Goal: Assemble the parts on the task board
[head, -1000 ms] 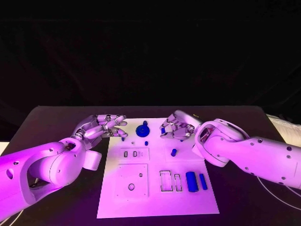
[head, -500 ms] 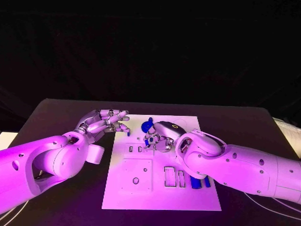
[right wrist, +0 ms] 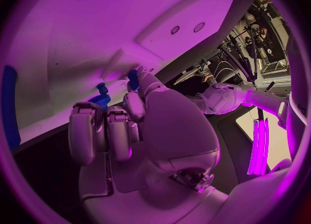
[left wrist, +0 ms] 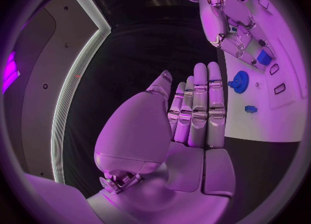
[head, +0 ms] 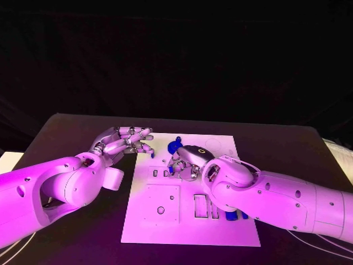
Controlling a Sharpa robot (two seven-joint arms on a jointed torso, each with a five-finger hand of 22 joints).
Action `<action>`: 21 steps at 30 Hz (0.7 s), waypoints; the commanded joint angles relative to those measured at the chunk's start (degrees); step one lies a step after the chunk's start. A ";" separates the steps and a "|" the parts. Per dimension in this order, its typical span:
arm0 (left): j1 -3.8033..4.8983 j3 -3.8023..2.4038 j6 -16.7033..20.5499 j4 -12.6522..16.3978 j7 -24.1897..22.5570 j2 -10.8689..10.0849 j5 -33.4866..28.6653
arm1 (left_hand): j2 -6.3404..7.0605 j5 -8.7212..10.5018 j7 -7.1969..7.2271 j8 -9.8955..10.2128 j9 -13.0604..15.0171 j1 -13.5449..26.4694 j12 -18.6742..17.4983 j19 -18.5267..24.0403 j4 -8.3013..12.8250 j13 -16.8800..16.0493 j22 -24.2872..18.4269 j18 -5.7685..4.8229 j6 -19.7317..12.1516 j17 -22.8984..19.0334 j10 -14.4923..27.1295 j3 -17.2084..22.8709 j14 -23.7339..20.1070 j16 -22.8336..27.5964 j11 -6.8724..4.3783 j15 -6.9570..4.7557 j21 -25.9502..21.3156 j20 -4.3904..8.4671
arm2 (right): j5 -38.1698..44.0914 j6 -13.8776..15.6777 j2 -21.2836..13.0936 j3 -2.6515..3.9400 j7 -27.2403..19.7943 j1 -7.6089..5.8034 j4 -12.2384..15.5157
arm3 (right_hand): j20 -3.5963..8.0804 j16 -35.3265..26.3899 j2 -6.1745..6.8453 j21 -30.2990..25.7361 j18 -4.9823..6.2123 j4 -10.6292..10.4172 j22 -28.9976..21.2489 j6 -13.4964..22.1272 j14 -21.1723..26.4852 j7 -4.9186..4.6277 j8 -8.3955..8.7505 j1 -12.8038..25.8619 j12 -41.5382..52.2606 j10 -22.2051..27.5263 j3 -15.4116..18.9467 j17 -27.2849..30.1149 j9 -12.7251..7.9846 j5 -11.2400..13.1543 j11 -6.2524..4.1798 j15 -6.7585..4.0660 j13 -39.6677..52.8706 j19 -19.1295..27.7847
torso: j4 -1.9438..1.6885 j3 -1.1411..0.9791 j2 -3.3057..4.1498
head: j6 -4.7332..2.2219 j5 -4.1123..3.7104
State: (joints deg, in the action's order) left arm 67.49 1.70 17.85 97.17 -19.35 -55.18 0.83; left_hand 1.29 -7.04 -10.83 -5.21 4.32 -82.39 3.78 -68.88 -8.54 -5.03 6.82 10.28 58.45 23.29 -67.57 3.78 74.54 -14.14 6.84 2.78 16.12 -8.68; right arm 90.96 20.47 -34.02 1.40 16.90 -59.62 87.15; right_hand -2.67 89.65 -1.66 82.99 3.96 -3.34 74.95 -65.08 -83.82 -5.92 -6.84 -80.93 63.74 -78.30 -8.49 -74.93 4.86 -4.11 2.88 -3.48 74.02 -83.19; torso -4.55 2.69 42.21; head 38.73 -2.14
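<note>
Head view: two white arms reach over the white task board (head: 188, 221) on the black surface (head: 73, 130), lit in violet. At the left, the left robot hand (head: 129, 140) hovers at the board's far left corner, fingers straight and close together in the left wrist view (left wrist: 197, 112), holding nothing. Just beside it to the right, a round blue part (head: 173, 147) stands on the board's far end; the left wrist view shows the same blue disc (left wrist: 239, 82) and a small blue piece (left wrist: 251, 109) lying apart from the fingertips. At centre, the right robot hand (head: 186, 161) is lowered over the board's upper middle, fingers curled in. The right wrist view shows a small blue part (right wrist: 133, 77) at its fingertips; whether it is pinched or merely touched cannot be told. Farther right, a blue cylinder (head: 230, 215) lies near the board's right edge, mostly hidden under the right forearm.

The risk, as it looks from here: the right forearm lies low across the board's right side and could sweep the loose cylinder off its place. A weak pinch could let the small part slip or tilt before it seats. The left robot hand, so near the round part, could nudge it.
</note>
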 commanded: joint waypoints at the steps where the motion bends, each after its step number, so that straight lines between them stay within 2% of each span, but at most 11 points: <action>1: 0.02 -0.03 -1.11 0.13 -0.20 0.14 -0.11 | -0.05 0.19 -0.17 0.39 -0.03 -0.33 -0.07 -0.25 0.29 0.10 -0.10 0.09 -0.08 0.10 0.28 0.11 -0.43 0.27 0.19 0.15 -0.21 -0.10 | 1.70 -1.51 0.20 -0.04 0.87 0.09 -0.15 | 0.27 0.04 -0.10 -0.11 -0.89 -0.72 0.66 -2.05 -6.06 1.44 -0.40 0.30 -0.31 -3.04 -0.83 -14.58 1.24 -0.36 -2.99 -0.34 -0.56 0.04 | 0.01 -0.08 0.02 | 0.13 -0.01; 8: 0.02 -0.03 -1.12 0.21 -0.14 0.09 -0.11 | -0.05 0.19 -0.17 0.39 -0.03 -0.33 -0.07 -0.25 0.29 0.10 -0.10 0.09 -0.08 0.10 0.28 0.11 -0.43 0.27 0.19 0.15 -0.21 -0.10 | 1.56 -3.14 0.16 -0.06 1.05 0.13 -0.41 | 0.25 -0.10 0.39 -0.16 -0.88 -0.96 0.60 -1.95 -6.00 1.36 -0.28 0.99 -0.83 -2.87 -0.76 -14.36 1.24 -0.06 -2.93 -0.30 -0.83 0.07 | 0.04 -0.07 0.02 | 0.21 -0.01; 21: 0.02 -0.02 -1.20 0.35 -0.05 0.00 -0.11 | -0.06 0.19 -0.16 0.41 -0.03 -0.36 -0.07 -0.24 0.34 0.11 -0.10 0.09 -0.07 0.18 0.29 0.11 -0.43 0.32 0.18 0.14 -0.23 -0.10 | 1.61 -3.39 0.29 -0.11 1.16 0.27 -0.81 | -0.11 -0.43 1.90 -0.31 -0.86 -1.59 0.44 -0.19 -5.87 0.49 1.00 2.34 -3.88 -1.50 -0.67 -13.85 0.80 0.42 -2.26 0.20 -2.54 0.17 | 0.03 -0.07 0.02 | 0.44 0.02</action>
State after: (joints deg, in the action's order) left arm 67.48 1.70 17.81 97.35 -19.26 -55.22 0.83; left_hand 1.29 -7.04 -10.83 -5.03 4.32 -82.39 3.78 -68.88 -8.54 -4.99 6.81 10.28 58.45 23.39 -67.57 3.78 74.54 -14.14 6.84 2.78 16.12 -8.68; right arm 91.70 19.20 -33.75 1.51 17.22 -59.67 86.59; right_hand -2.68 89.42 0.15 82.99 3.96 -4.53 74.93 -65.18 -83.82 -5.97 -6.16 -78.99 60.07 -78.33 -9.18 -74.91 5.72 -4.06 2.44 -3.48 71.51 -83.19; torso -4.52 2.59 42.23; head 39.12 -2.12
